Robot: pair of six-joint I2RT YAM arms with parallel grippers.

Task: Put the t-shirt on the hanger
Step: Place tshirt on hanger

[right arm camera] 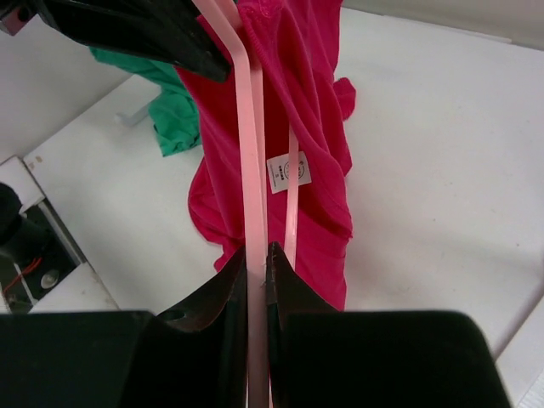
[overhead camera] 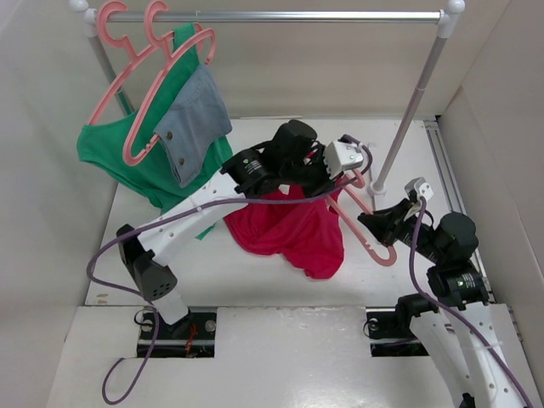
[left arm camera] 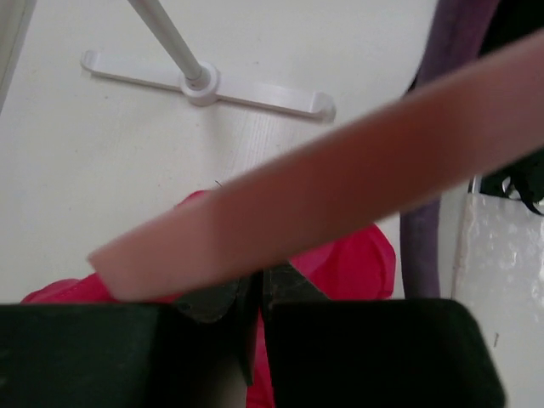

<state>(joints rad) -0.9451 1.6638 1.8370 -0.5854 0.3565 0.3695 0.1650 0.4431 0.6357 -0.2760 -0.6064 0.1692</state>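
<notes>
The crimson t-shirt (overhead camera: 289, 228) hangs bunched at the table's middle, its lower part resting on the table. My left gripper (overhead camera: 325, 185) is shut on the cloth's top; the left wrist view shows red cloth (left arm camera: 348, 263) pinched between the closed jaws (left arm camera: 259, 285). The salmon-pink hanger (overhead camera: 380, 249) runs from the shirt's top down to the right. My right gripper (overhead camera: 367, 223) is shut on its lower bar (right arm camera: 255, 204), seen at my right gripper (right arm camera: 257, 255) in the right wrist view. There the shirt (right arm camera: 306, 93) and its white label (right arm camera: 289, 172) hang along the hanger. The hanger bar (left arm camera: 340, 195) crosses the left wrist view, blurred.
A metal clothes rail (overhead camera: 280, 15) spans the back, its right post and foot (left arm camera: 204, 85) beside the hanger. Two pink hangers (overhead camera: 127, 51) at its left carry a green garment (overhead camera: 110, 149) and a denim piece (overhead camera: 197, 119). White walls enclose the table.
</notes>
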